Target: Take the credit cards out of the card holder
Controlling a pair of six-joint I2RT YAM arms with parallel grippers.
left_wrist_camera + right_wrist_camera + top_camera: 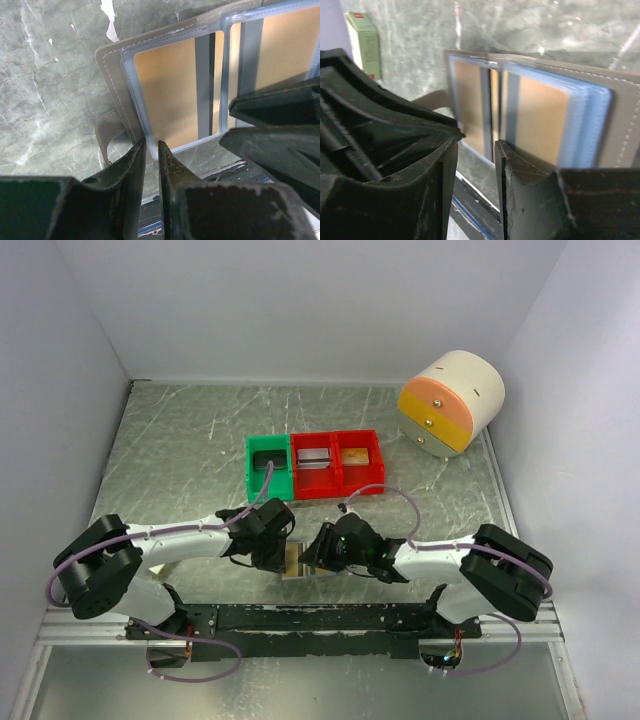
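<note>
**Card holder, open, cards in place**

Grey card holder (pixel 112 75) lying open on the counter (pixel 50 100), between the two pincers. Orange-tan credit cards (pixel 167 90) sit inside its pale blue pockets (pixel 131 95) (two faces show just ahead of the left tips).

Left pincer (pixel 152 148): nearly pressed together, pinching one pocket's near corner.

Right pincer (pixel 475 145): narrowly parted, a pocket's edge between its tips; whether it grips, cannot tell.

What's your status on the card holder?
Left gripper pinching card holder pocket edge. Right gripper at centre leaf, grip unclear. Credit cards in pockets. Nothing in the way.
</note>
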